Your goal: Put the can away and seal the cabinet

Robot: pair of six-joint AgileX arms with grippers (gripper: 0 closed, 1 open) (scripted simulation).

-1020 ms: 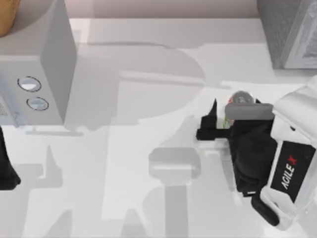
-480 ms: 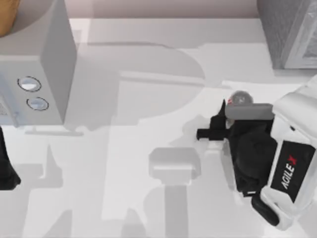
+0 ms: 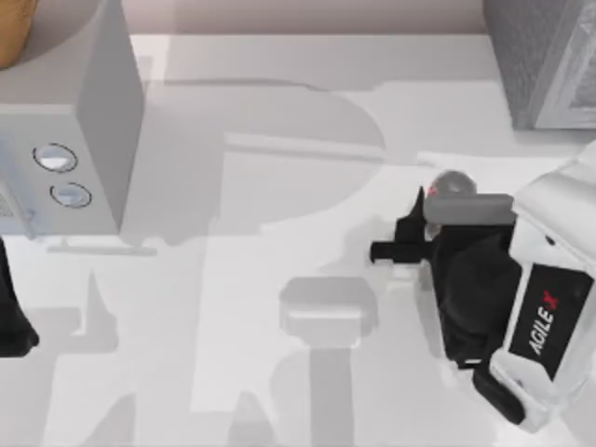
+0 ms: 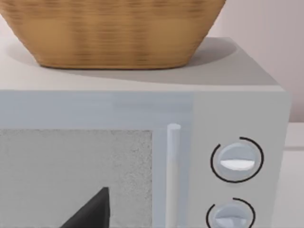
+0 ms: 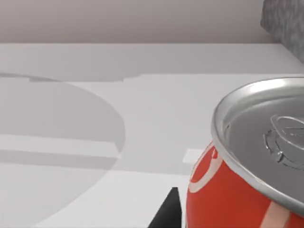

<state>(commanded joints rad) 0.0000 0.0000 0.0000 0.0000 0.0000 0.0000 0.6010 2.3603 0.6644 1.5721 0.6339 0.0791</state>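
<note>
The right gripper (image 3: 407,228) has drawn its fingers in over the last second: the far finger, which stuck out well clear of the can (image 3: 451,185), now sits tucked against its side, and nothing has shifted in the last half-second. From here it looks clamped on the can, narrow, with the silver top peeking out above the wrist at the right side of the table (image 3: 279,140). In the right wrist view the can (image 5: 247,180) sits huge and close, red body and grey lid, one dark fingertip (image 5: 168,211) just beside it. So the grasp seems made; the lift and the carry to the cabinet (image 3: 545,60) at the far right corner are yet to come. The left arm (image 3: 11,317) stays parked at the left edge, facing a microwave (image 4: 142,142) with a wicker basket (image 4: 114,28) on top; whether its fingers are spread, I cannot tell.
</note>
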